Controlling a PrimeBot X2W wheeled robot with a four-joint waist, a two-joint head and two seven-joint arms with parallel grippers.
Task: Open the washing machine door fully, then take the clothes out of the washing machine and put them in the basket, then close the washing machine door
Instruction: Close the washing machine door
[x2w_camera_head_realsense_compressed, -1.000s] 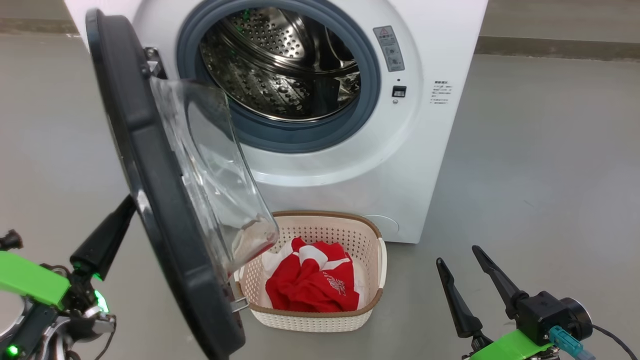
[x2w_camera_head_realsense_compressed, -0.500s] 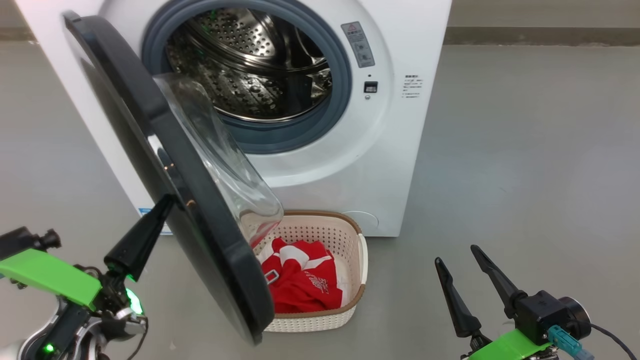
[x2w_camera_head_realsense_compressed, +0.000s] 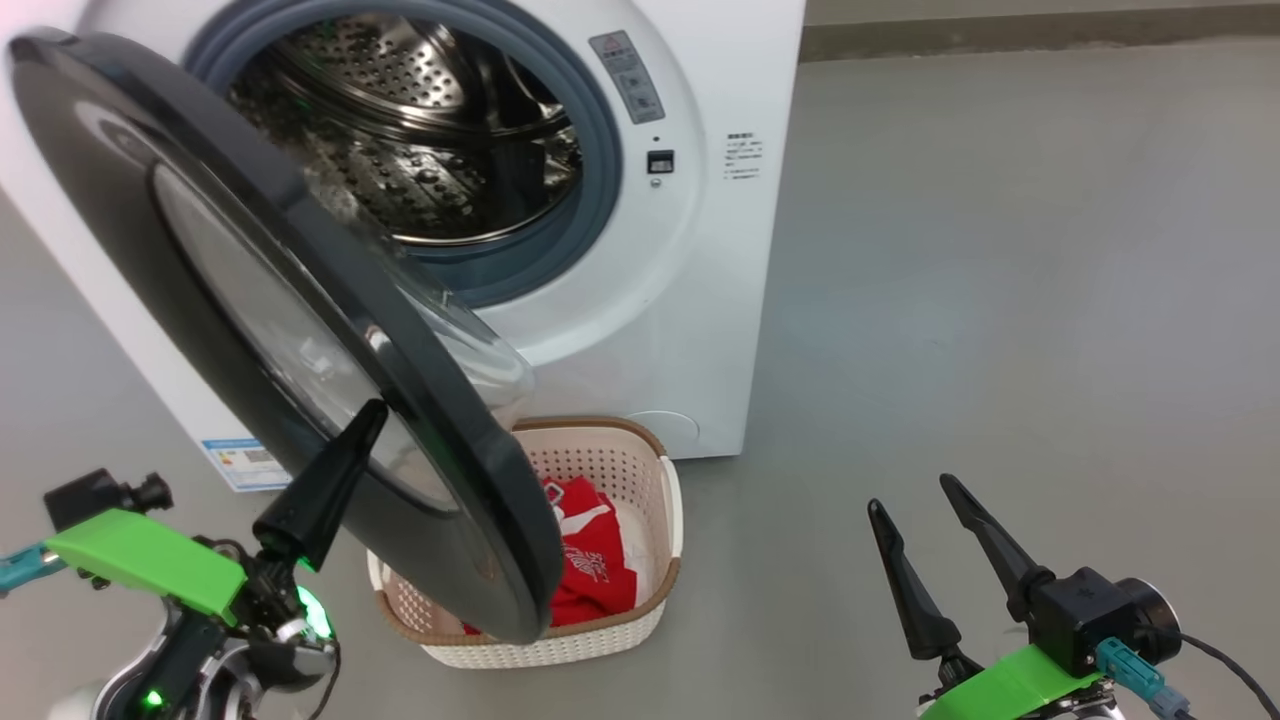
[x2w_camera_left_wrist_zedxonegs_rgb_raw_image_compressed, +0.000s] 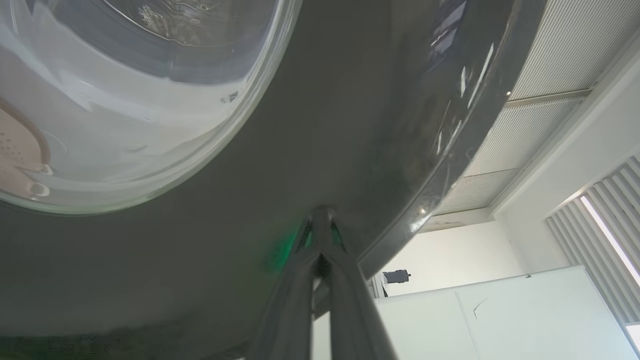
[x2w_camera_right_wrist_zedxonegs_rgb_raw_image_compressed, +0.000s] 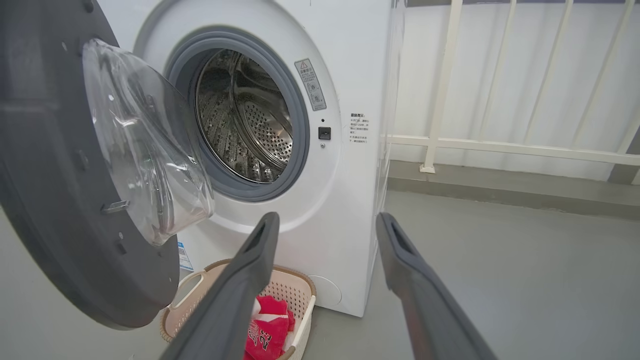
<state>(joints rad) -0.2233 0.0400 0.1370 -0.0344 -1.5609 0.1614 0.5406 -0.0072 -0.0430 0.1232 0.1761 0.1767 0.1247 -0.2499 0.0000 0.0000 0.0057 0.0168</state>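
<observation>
Left gripper (x2w_camera_head_realsense_compressed: 368, 412), fingers pressed together and empty, touches the washing machine door (x2w_camera_head_realsense_compressed: 280, 330), now swung further closed than before. At the door's 5 o'clock, the basket (x2w_camera_head_realsense_compressed: 660, 545) holds the clothes (x2w_camera_head_realsense_compressed: 590, 565). At 4 o'clock, the right gripper (x2w_camera_head_realsense_compressed: 910, 492) is spread wide and empty.

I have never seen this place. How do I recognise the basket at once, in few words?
Find the big white washing machine; on the grey floor directly before it, under its partly open black-rimmed door, stands the basket. It alone is a cream perforated tub with a brown rim, and red clothes lie inside.
</observation>
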